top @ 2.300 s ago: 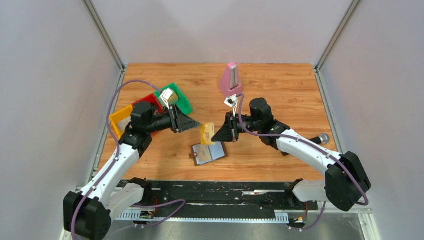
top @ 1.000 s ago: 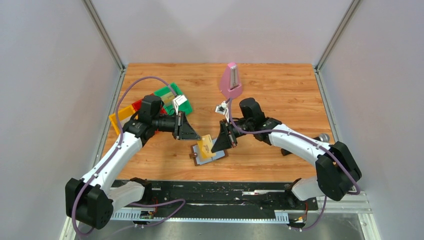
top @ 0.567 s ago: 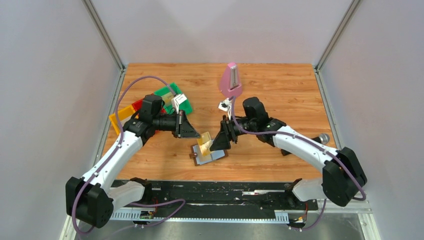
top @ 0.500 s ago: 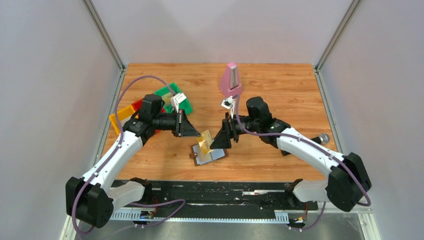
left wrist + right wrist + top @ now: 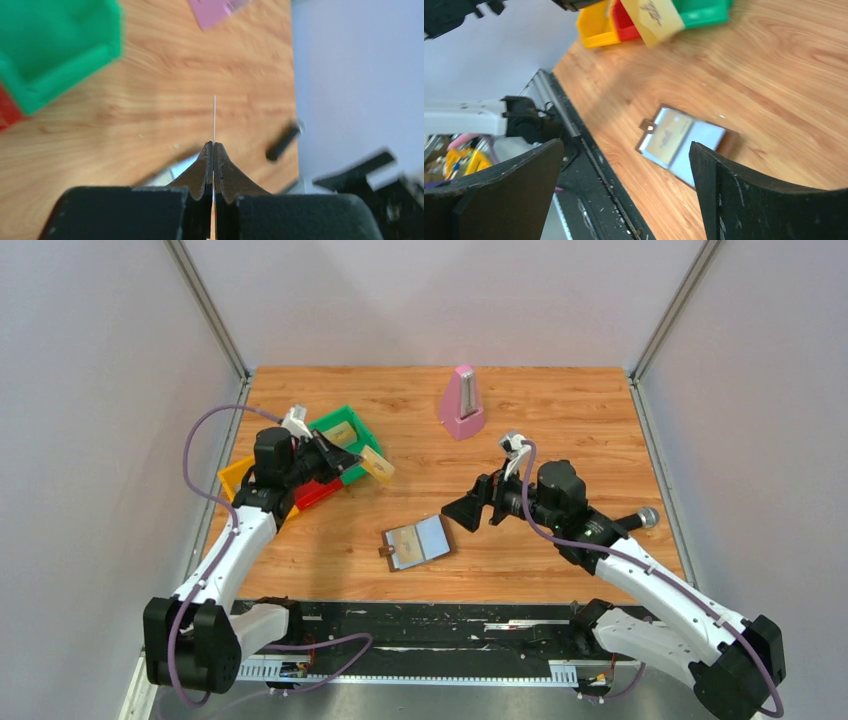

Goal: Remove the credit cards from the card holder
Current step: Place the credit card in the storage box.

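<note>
The card holder [image 5: 432,537] lies open on the table, grey-blue inside with a brown rim. A tan credit card [image 5: 404,541] rests on its left half. My left gripper [image 5: 352,457] is shut on a gold-tan credit card [image 5: 378,467], held in the air by the front of the green tray [image 5: 358,432]. In the left wrist view that card [image 5: 214,117] shows edge-on as a thin line between the closed fingertips [image 5: 207,162]. My right gripper [image 5: 468,511] stands open and holds nothing, to the right of the holder. Its wrist view looks down on the card holder [image 5: 704,145].
Green, red [image 5: 312,492] and yellow [image 5: 238,476] trays sit at the left, with a tan thing inside the green one. A pink metronome [image 5: 463,402] stands at the back. A black microphone [image 5: 640,517] with a grey head lies at the right. The table's near edge has a black rail [image 5: 594,165].
The gold-tan card passed from the right gripper to the left. The left arm swung back left to the green tray with it. The right gripper opened and drew away to the right.
</note>
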You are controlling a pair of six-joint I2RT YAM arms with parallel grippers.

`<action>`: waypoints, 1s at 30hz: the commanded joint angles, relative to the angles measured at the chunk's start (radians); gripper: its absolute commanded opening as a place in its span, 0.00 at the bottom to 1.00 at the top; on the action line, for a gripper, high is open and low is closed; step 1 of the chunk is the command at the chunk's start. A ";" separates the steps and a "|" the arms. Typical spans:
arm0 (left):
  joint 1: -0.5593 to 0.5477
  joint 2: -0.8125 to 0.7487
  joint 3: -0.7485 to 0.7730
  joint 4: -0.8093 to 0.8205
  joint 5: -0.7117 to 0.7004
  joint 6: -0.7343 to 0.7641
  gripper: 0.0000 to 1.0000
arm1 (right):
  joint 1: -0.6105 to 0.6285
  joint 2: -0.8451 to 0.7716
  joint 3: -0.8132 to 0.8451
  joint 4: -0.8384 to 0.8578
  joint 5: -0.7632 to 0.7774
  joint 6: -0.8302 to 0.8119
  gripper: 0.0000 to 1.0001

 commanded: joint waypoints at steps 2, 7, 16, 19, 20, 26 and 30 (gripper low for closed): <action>0.057 0.035 -0.100 0.299 -0.349 -0.290 0.00 | -0.006 -0.096 -0.080 0.026 0.255 0.045 1.00; 0.072 0.131 -0.127 0.486 -0.484 -0.381 0.00 | -0.007 -0.133 -0.095 0.013 0.271 0.014 1.00; 0.072 0.286 -0.148 0.657 -0.653 -0.450 0.00 | -0.007 -0.113 -0.074 -0.015 0.251 0.008 1.00; 0.072 0.318 -0.144 0.675 -0.680 -0.444 0.00 | -0.007 -0.086 -0.058 -0.027 0.244 0.011 1.00; 0.073 0.324 -0.144 0.682 -0.687 -0.442 0.00 | -0.007 -0.077 -0.052 -0.030 0.241 0.012 1.00; 0.073 0.363 -0.136 0.672 -0.755 -0.442 0.00 | -0.007 -0.044 -0.038 -0.031 0.224 0.016 1.00; 0.072 0.391 -0.124 0.699 -0.786 -0.438 0.00 | -0.007 -0.043 -0.037 -0.030 0.223 0.007 1.00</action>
